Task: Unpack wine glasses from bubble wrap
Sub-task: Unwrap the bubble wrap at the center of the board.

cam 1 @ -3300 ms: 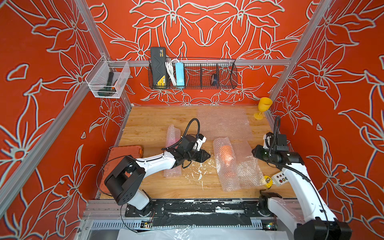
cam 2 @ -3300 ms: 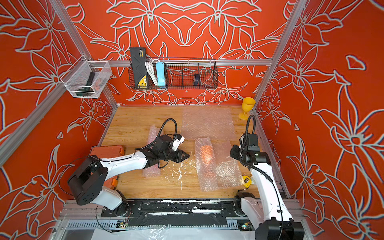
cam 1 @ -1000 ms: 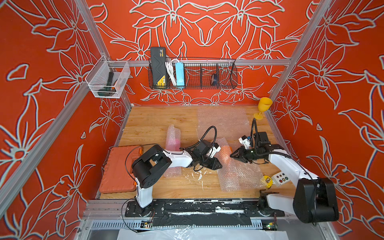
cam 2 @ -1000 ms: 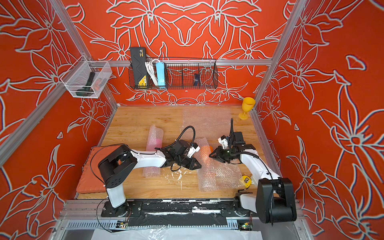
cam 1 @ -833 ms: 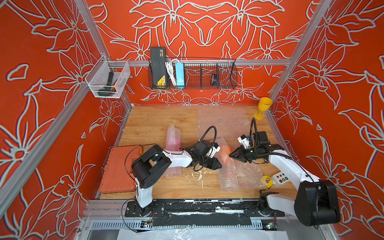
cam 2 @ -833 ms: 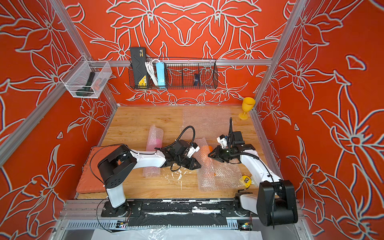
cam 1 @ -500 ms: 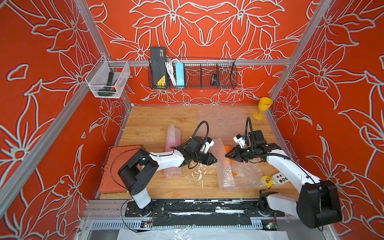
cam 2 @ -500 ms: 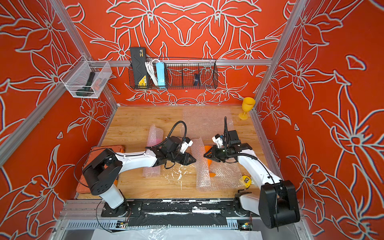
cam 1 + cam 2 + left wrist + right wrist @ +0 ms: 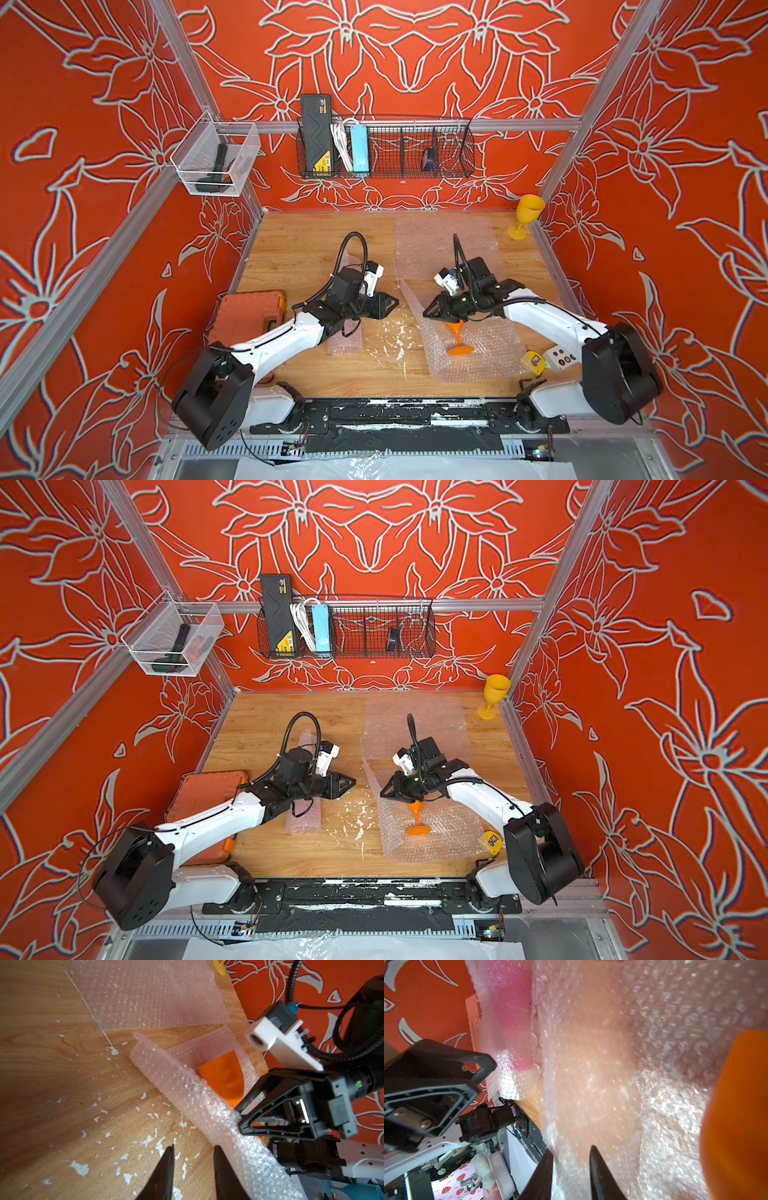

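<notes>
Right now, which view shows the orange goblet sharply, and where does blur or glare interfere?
In both top views: orange goblet sharp, evenly lit. Left wrist: bowl clear, sparkle on the bubble wrap edge. Right wrist: goblet a close, blurred patch; wrap soft.

Pink goblet (image 9: 510, 1022) apparently veiled, orange goblet (image 9: 737, 1115) cropped

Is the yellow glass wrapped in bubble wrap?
No, the yellow glass stands upright and bare, with nothing around it.
</notes>
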You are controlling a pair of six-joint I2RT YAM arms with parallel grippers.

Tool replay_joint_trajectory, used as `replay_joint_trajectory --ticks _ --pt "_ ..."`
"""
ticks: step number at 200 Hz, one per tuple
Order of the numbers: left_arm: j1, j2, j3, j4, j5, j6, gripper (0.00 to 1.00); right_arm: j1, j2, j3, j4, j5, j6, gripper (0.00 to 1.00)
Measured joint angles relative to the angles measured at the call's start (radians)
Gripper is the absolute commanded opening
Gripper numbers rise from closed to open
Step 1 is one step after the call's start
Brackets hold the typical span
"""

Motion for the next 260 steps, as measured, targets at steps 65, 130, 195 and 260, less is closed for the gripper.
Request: replay_joint_trajectory --ticks 65,130,195,260 --pt "0.005 -0.055 0.0 -0.03 -0.006 0.002 0.32 0.098 0.071 0.059 0.039 0.031 0.02 0.42" --pt "0.005 -0.019 0.0 -0.006 0.05 -0.017 0.32 0.098 0.06 0.061 0.011 0.071 0.003 0.45" --pt "-0.017 0.129 0.008 0.028 0.108 -0.032 0.32 0.028 -0.083 0.129 -0.124 0.237 -0.089 0.49" --pt "-0.072 0.253 0.027 0.071 0.149 -0.035 0.32 -0.13 -0.226 0.104 -0.21 0.342 -0.154 0.63"
